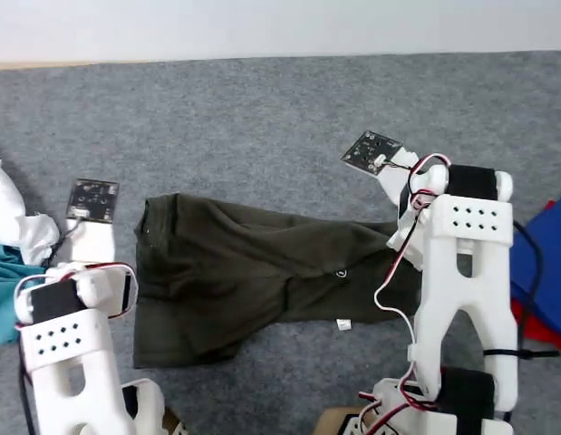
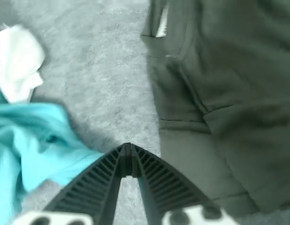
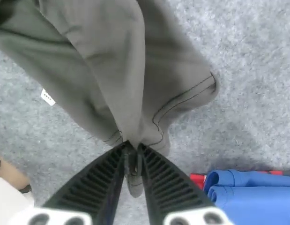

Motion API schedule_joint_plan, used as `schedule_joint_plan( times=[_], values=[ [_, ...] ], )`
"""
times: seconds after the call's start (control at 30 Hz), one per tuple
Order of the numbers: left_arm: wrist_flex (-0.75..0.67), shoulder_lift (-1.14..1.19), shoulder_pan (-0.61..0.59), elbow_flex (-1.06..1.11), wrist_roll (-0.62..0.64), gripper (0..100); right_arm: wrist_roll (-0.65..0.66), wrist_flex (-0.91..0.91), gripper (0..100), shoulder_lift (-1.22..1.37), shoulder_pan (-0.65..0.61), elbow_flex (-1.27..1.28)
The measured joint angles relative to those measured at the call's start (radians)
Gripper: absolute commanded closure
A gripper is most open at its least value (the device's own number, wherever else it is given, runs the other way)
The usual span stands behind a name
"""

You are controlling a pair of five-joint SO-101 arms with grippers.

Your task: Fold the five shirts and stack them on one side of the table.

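A dark olive shirt (image 1: 253, 272) lies spread and rumpled across the middle of the grey table (image 1: 262, 118). My right gripper (image 3: 131, 149) is shut on a pinched fold of the olive shirt (image 3: 112, 70) at its right-hand end, and the cloth hangs away from the fingertips. My left gripper (image 2: 128, 149) is shut with nothing in it. It hovers over bare table just off the left edge of the olive shirt (image 2: 229, 93), beside a teal shirt (image 2: 32, 140).
A white shirt (image 1: 8, 208) and the teal shirt (image 1: 4, 290) are bunched at the table's left edge. A blue shirt (image 1: 543, 263) lies over a red one (image 1: 545, 332) at the right edge. A small white label (image 1: 343, 323) sticks out at the olive shirt's near edge.
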Motion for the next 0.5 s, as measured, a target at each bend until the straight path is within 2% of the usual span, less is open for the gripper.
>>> schedule_joint_plan(
  times=[0.1, 0.3, 0.5],
  values=[
    [0.029, 0.0, 0.055, 0.0, -0.087, 95, 0.0, 0.0, 98.8, 0.0, -0.003, 0.02],
    [0.112, 0.0, 0.193, 0.0, -0.206, 97, -0.021, -0.021, 98.8, 0.0, -0.003, 0.057],
    [0.222, 0.0, 0.252, 0.005, -0.439, 97, -0.032, -0.097, 98.8, 0.002, -0.003, 0.143]
  ],
)
